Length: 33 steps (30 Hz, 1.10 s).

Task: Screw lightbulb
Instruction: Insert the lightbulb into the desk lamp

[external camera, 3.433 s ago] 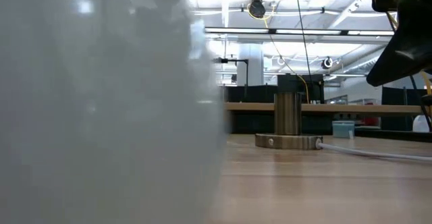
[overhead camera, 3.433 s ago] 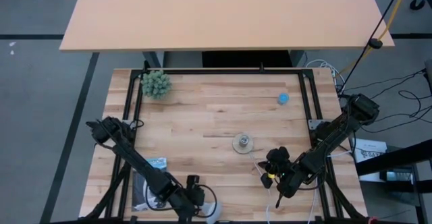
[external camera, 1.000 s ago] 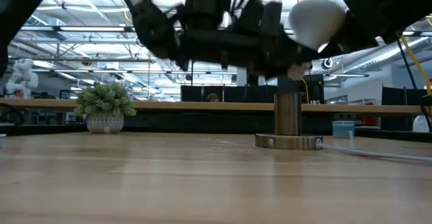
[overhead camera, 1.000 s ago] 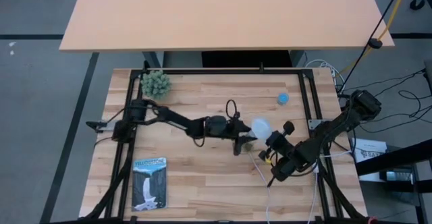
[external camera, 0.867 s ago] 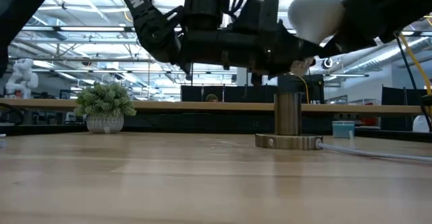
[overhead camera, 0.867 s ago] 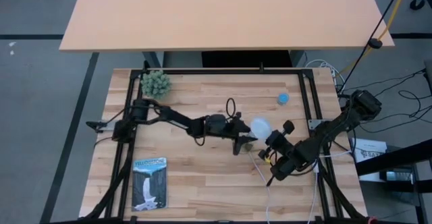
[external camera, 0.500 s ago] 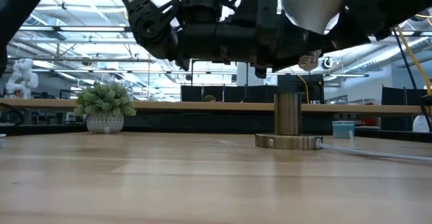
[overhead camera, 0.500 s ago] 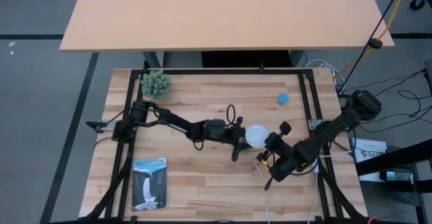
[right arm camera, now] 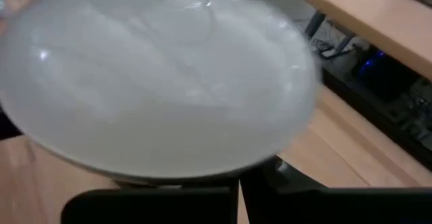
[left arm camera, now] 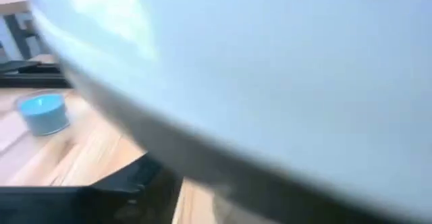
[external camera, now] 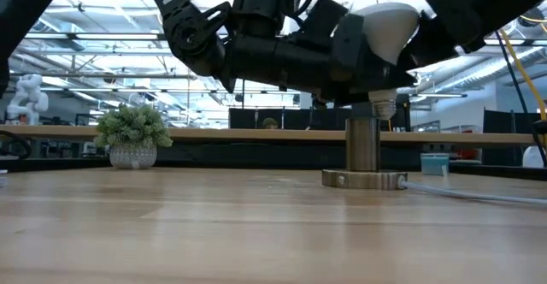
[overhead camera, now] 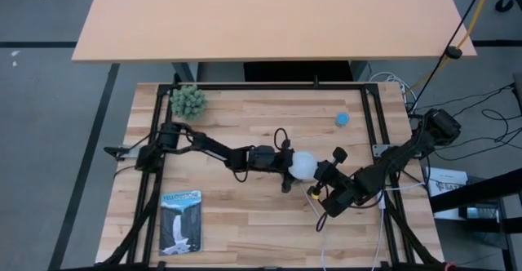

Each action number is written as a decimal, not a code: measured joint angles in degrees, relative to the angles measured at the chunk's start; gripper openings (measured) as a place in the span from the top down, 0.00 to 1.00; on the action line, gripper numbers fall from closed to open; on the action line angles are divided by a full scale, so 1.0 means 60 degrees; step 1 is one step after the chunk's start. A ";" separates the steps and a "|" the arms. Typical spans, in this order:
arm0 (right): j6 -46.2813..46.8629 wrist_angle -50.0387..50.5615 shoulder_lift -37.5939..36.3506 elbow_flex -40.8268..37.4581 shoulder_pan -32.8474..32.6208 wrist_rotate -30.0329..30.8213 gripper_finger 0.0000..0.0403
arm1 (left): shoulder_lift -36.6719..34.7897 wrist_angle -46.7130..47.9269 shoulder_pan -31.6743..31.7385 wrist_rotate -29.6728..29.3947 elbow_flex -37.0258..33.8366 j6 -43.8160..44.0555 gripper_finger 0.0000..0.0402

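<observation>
High view: the small white lightbulb with round dome (overhead camera: 304, 165) sits mid-table between the two arms. Left gripper (overhead camera: 287, 166) reaches in from the left and is right against the bulb's left side; whether its jaws are open or gripping can't be told here. Right gripper (overhead camera: 324, 175) touches the bulb from the right, jaws closed, not around the lightbulb. Fuzzy green potted plant (overhead camera: 188, 101) at the far left corner of the wooden slatted table (overhead camera: 245, 222), small blue round object (overhead camera: 342, 119) far right, booklet with a blue-grey cover (overhead camera: 181, 222) near left.

Low view: the lightbulb (external camera: 383, 23) hangs tilted, grey screw base down, just above the upright silvery cylindrical socket on its round disc base (external camera: 365, 154); base looks near or touching the socket top, can't tell which. Dark gripper bodies crowd both sides of the dome. White cord (external camera: 479, 194) runs off the disc. Plant (external camera: 132, 133) on the left.

Left wrist view: white dome (left arm camera: 283, 69) fills the picture; blue object (left arm camera: 43, 112) beyond on the table.

Right wrist view: dome (right arm camera: 155, 82) fills most of the picture, right gripper's dark fingers (right arm camera: 162, 207) under it.
</observation>
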<state>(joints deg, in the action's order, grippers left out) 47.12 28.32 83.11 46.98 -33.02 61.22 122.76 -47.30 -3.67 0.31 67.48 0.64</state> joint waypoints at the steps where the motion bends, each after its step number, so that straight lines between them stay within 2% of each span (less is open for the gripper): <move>1: -0.0303 -0.0177 0.0000 0.0000 0.0123 -0.0277 1.00 | 0.0000 0.0056 0.0022 -0.0003 0.0000 0.0004 0.37; 5: -0.1386 -0.0816 0.0004 -0.0011 0.0609 -0.0997 1.00 | -0.0101 0.0080 0.0035 -0.0017 -0.0010 -0.0012 0.35; 10: -0.1706 -0.1231 0.0007 -0.0001 0.0792 -0.0968 1.00 | -0.0504 0.0403 0.0074 -0.0137 -0.0011 -0.0594 0.34; 14: -0.1907 -0.1255 0.0011 0.0004 0.0912 -0.1025 1.00 | -0.0829 0.1369 0.0046 -0.0509 0.0000 -0.1199 0.34; 25: -0.1672 -0.1111 0.0040 -0.0004 0.1260 -0.2000 1.00 | -0.0758 0.2157 0.0071 -0.0806 0.0000 -0.0849 0.34; 29: -0.1663 -0.1115 0.0058 -0.0004 0.1182 -0.2389 1.00 | -0.0761 0.3134 0.0017 -0.0968 0.0011 -0.0835 0.34; 33: -0.1655 -0.1191 0.0082 -0.0007 0.1181 -0.2691 1.00 | -0.0765 0.3330 0.0008 -0.0933 0.0011 -0.0433 0.34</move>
<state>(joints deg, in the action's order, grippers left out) 37.19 21.17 83.60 46.94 -25.93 45.07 118.17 -27.32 -3.62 -5.29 67.55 -1.95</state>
